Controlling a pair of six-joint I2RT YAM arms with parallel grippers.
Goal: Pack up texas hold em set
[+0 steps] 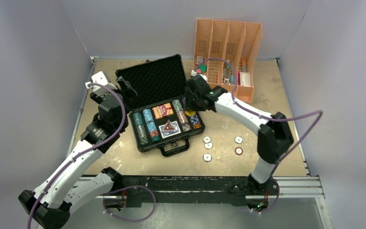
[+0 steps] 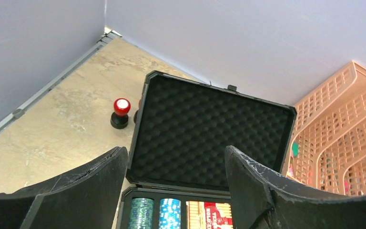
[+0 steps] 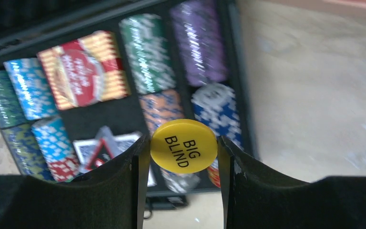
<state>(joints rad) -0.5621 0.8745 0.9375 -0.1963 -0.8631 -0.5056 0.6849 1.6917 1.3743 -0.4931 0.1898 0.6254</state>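
Note:
The black briefcase (image 1: 171,143) lies open mid-table, its foam-lined lid (image 1: 153,78) upright. Stacks of poker chips (image 1: 144,124) and two card decks (image 1: 163,110) fill its tray. My right gripper (image 3: 183,145) is shut on a yellow "BIG BLIND" dealer button (image 3: 184,145) and holds it above the case's right chip rows (image 3: 202,43); in the top view it (image 1: 189,106) hangs over the case's right side. My left gripper (image 2: 176,157) is open and empty at the case's left rear, facing the foam lid (image 2: 209,133). Several small round dealer buttons (image 1: 208,140) lie on the table right of the case.
An orange slotted desk organizer (image 1: 228,52) stands at the back right, also visible in the left wrist view (image 2: 343,133). A red-topped black cylinder (image 2: 120,113) stands behind the lid's left edge, a second one mostly hidden by it. Grey walls enclose the table.

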